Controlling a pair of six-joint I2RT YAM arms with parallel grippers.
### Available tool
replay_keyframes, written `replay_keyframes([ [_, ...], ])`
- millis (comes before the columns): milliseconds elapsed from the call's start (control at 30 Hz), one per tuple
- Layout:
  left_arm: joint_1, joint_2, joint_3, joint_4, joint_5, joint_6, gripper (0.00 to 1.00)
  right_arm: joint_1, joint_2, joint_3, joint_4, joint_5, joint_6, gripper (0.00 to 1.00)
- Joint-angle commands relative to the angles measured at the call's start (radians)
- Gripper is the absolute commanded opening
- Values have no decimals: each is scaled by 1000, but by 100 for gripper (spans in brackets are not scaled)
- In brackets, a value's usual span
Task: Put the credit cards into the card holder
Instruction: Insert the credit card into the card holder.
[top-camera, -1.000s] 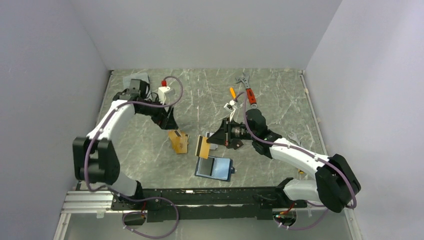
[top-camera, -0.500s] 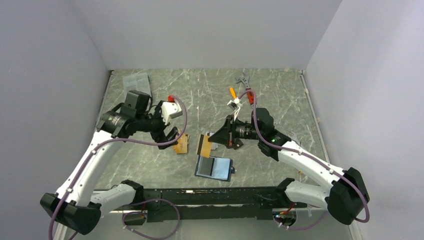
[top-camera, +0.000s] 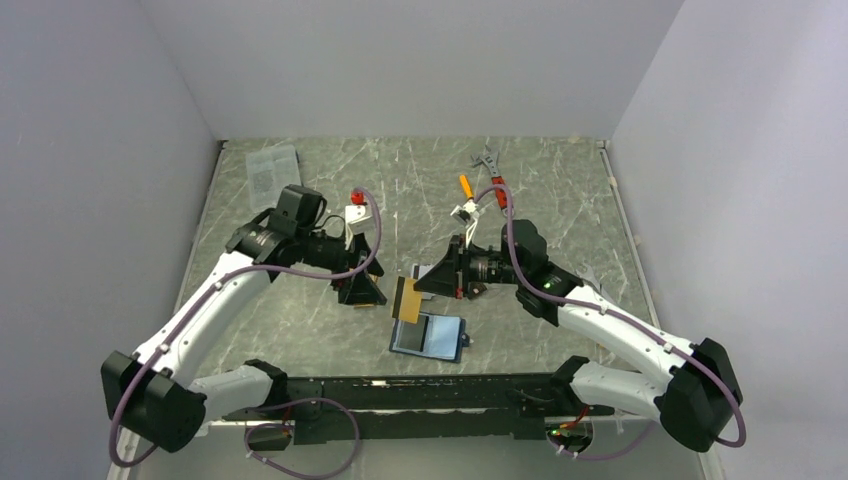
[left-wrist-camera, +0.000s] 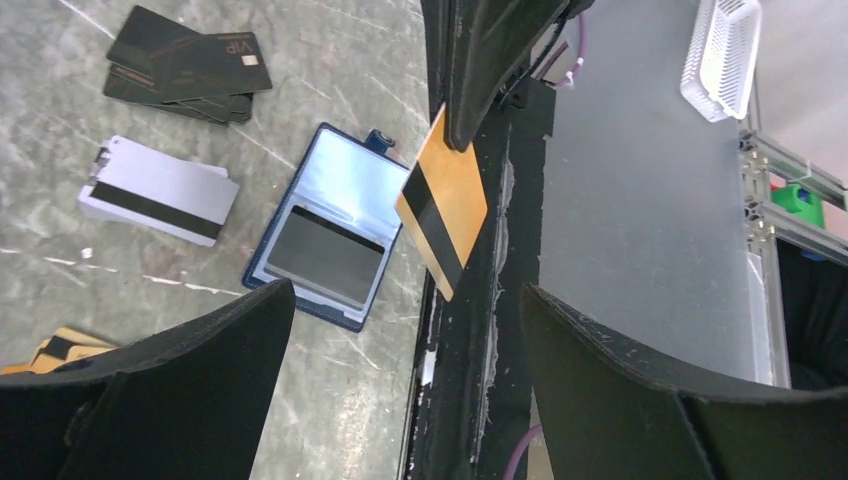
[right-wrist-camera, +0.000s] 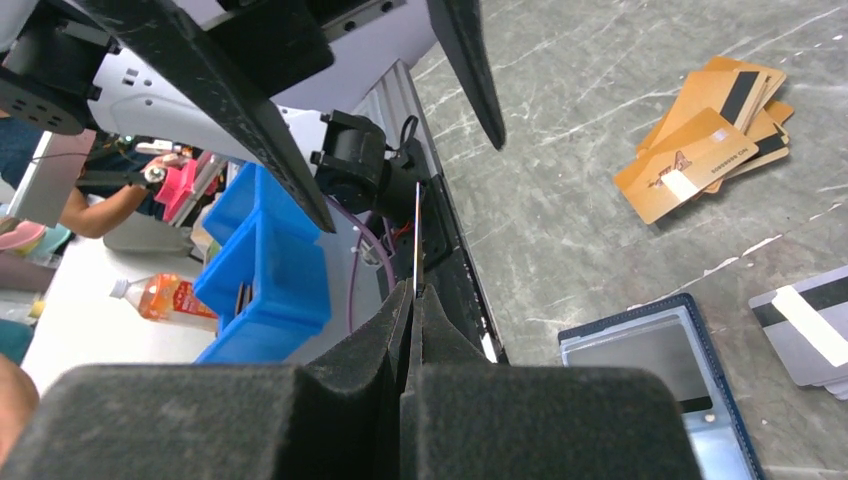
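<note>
Pinching a thin, stiff, likely slippery orange card (left-wrist-camera: 443, 210) by its edge is the right pincer (right-wrist-camera: 415, 290); the left pincer (left-wrist-camera: 405, 295) stands spread.

A robotics lab: white panels (top-camera: 420, 60) wall in a marbled table (top-camera: 420, 180), blue storage bins (right-wrist-camera: 262, 275) nearby.

One navy card holder (left-wrist-camera: 325, 240) lies on the worktop (top-camera: 420, 180), and one clear box (top-camera: 272, 165) sits at its far corner. One orange-tan card (left-wrist-camera: 443, 205) is up in the air, and the fanned orange-tan heap (right-wrist-camera: 705, 135) shows at least four more. The black cards (left-wrist-camera: 185, 70) number at least three, and the white-grey cards (left-wrist-camera: 160, 190) two or more, edges overlapping.
</note>
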Motion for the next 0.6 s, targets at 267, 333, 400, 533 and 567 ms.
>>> replay_keyframes([
  [267, -23, 61, -54, 141, 102, -8, 63, 15, 21, 60, 104, -27, 18, 0],
  [333, -26, 65, -62, 147, 123, -2, 63, 15, 33, 59, 136, -28, 32, 0],
  [400, -29, 73, -65, 153, 151, 0, 58, 17, 46, 59, 157, -30, 42, 0],
  [533, -33, 90, -49, 137, 193, 15, 41, 23, 63, 62, 184, -20, 46, 0],
  [567, -33, 94, -46, 132, 199, 20, 35, 24, 69, 66, 185, -18, 43, 0],
])
